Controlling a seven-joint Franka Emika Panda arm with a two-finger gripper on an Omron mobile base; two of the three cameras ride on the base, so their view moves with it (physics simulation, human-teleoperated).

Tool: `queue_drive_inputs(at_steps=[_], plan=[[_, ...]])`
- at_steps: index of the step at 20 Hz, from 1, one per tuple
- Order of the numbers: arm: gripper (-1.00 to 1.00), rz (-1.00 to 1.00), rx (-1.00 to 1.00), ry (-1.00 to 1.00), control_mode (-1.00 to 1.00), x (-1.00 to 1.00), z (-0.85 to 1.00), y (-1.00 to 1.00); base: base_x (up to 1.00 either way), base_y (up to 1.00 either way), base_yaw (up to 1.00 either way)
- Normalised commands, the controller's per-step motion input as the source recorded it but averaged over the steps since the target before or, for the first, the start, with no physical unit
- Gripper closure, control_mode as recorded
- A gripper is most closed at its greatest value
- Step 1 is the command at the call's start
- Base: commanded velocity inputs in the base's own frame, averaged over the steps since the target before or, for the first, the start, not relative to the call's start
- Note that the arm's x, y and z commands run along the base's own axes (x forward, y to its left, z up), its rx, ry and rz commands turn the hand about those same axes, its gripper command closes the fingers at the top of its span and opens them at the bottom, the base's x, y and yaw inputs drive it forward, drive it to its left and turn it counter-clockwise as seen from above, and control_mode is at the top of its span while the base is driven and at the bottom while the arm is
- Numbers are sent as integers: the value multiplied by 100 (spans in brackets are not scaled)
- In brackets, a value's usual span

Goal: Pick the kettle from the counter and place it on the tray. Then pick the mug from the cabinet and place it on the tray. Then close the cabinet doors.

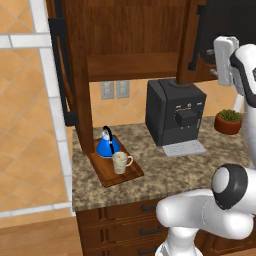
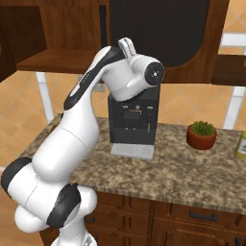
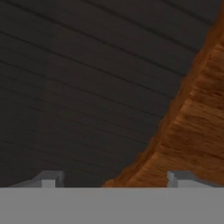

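Resting on the reddish-brown wooden tray point(image 1: 102, 172), the squat blue kettle point(image 1: 107, 145) with its black arched handle stands just behind the cream mug point(image 1: 120, 162), whose handle points right; both sit near the left end of the speckled brown-and-tan granite counter point(image 1: 165, 175). Further right stands a boxy black coffee machine point(image 1: 175, 110), and beyond it a small green plant in a round terracotta pot point(image 2: 202, 134). Above, the dark wooden cabinet point(image 1: 130, 65) hangs open, its doors point(image 1: 67, 70) swung out, with long black bar handles. Raised high by the right door, the gripper point(image 3: 113, 179) faces that door's dark ribbed glass panel and grained wood frame, its fingertips point(image 3: 50, 178) set wide apart and holding nothing. Orange tiled wall shows behind.
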Motion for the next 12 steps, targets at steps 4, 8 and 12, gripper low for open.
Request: queue_drive_inputs(at_steps=[4, 8, 12], plan=[[-100, -7, 0, 1, -100, 63, -10, 39, 0, 0, 0], [-100, -7, 0, 0, -100, 60, -9, 29, 0, 0, 0], [-100, -8, 0, 0, -100, 54, 0, 14, 0, 0, 0]])
